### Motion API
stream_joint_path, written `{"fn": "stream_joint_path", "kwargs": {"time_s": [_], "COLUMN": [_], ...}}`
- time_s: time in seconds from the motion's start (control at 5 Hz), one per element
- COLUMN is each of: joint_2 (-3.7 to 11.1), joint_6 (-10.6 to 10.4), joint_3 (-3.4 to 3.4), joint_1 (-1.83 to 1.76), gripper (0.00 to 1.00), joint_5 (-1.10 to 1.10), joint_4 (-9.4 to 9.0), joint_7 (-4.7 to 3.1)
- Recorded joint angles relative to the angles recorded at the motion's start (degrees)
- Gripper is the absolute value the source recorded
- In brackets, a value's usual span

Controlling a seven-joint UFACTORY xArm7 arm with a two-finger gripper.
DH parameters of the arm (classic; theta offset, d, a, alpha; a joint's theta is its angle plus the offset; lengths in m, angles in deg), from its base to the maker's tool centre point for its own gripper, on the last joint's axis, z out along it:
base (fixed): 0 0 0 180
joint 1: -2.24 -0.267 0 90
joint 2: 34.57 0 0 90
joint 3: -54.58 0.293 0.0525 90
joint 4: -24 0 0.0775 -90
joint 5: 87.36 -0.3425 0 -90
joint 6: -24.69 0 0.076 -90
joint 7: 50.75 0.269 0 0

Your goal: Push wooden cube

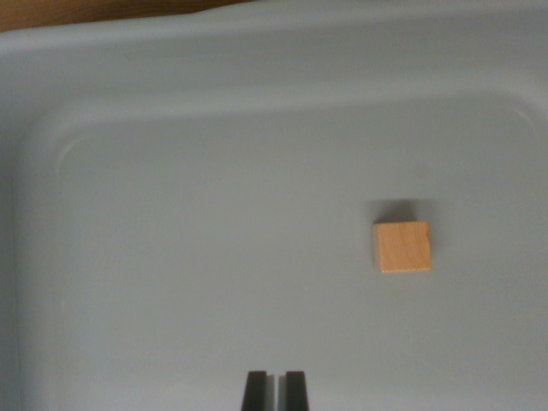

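Wrist view, looking straight down into a grey tray [171, 128] with a raised rim and rounded corners. A strip of brown tabletop [51, 10] shows at the upper left of the frame, beyond the rim.

Wooden cube [402, 247]: right of centre in the frame, flat on the tray floor, alone, well clear of every wall. Top face square to the camera, short shadow on its upper side.

Tool [274, 390]: two dark fingertips at the bottom centre, drawn nearly together with only a thin slit between them, gripping nothing. Likely set that way on purpose: closed tips make one blunt edge for pushing.

Tool sits below and to the left of the cube, well apart from it, no contact. Push not yet begun; judged next need is to line up beside a cube face, low to the floor.
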Motion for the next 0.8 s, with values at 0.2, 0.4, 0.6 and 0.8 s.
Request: {"fn": "stream_joint_path", "kwargs": {"time_s": [0.2,0.4,0.6,0.8], "joint_2": [0.0,0.16,0.16,0.39], "joint_6": [0.0,-0.64,-0.64,-1.59], "joint_3": [0.0,-0.06,-0.06,-0.14], "joint_1": [0.0,0.07,0.07,0.17], "gripper": [0.0,0.0,0.0,0.0], "joint_5": [0.0,0.04,0.04,0.1], "joint_4": [0.0,-0.51,-0.51,-1.26], "joint_7": [0.0,-0.16,-0.16,-0.39]}}
